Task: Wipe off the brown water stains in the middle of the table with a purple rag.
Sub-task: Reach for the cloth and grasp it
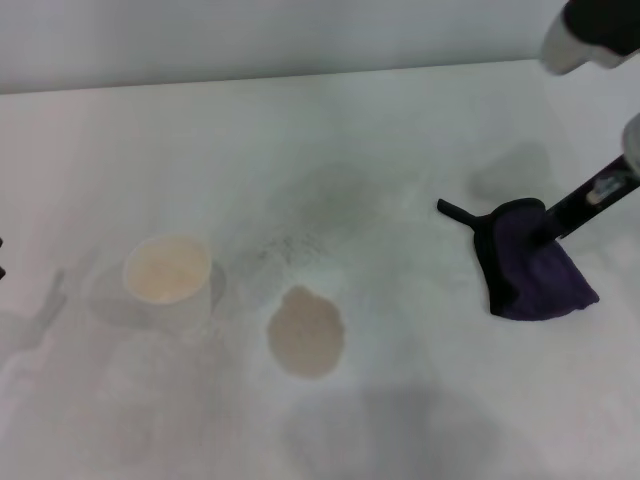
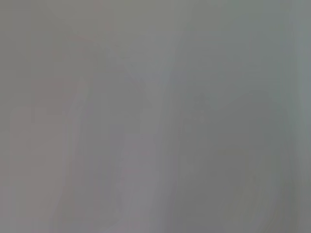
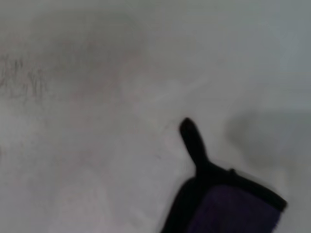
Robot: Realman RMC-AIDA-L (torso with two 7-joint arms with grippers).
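Note:
The brown water stains form one tan roundish blot on the white table, near the middle front. The purple rag with black edging is bunched up at the right, its black loop tab pointing left. My right gripper comes in from the upper right and is shut on the rag's top edge. The rag is well to the right of the stain. In the right wrist view the rag and its tab show close up. Only a dark sliver of my left gripper shows at the left edge.
A white paper cup holding pale liquid stands left of the stain. A faint grey speckled smudge lies behind the stain and shows in the right wrist view. The left wrist view shows only blank grey.

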